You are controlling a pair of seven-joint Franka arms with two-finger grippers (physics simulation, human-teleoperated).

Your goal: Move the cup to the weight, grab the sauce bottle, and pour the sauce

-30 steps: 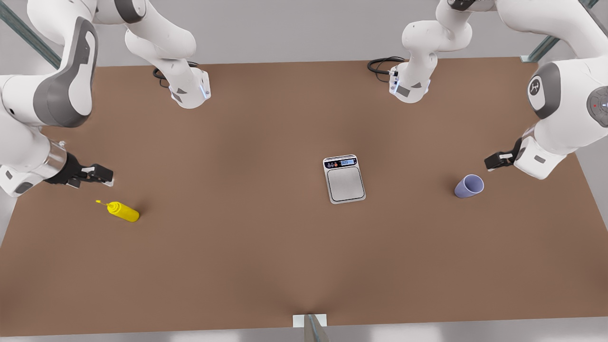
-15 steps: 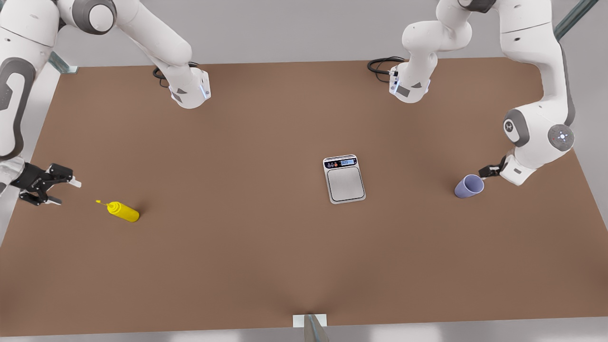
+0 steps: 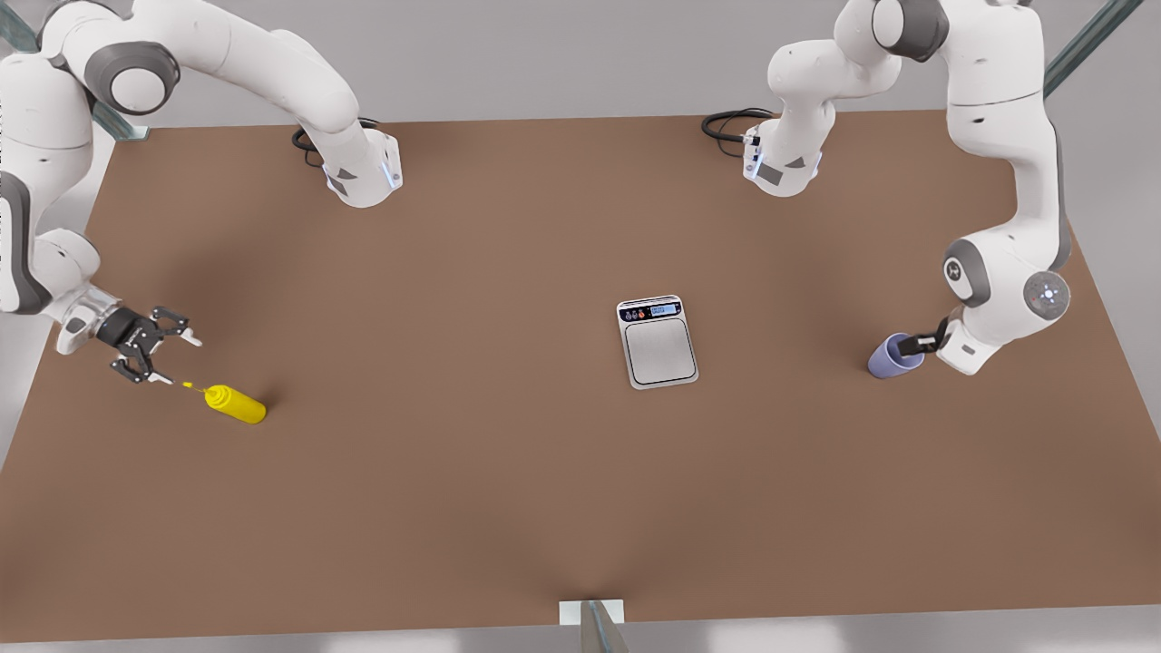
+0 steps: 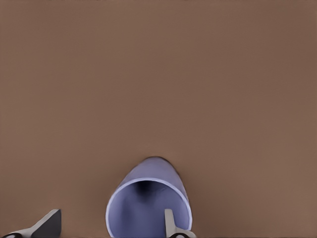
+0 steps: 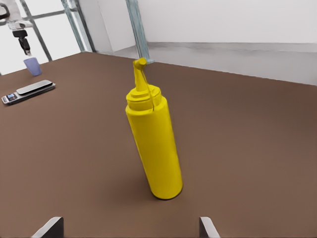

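Since half a second ago both grippers have closed in on their items. Left gripper [image 3: 914,344]: now at the cup's [image 3: 893,356] rim, jaws spread, one finger [image 4: 170,223] inside the mouth, the other outside. Cup: on the brown table [image 3: 472,508], at 3 o'clock from the weight [image 3: 658,341]. Right gripper [image 3: 172,358]: jaws wide, just beside the nozzle of the sauce bottle [image 3: 234,404]. Sauce bottle: upright, well apart at 9 o'clock from the weight.
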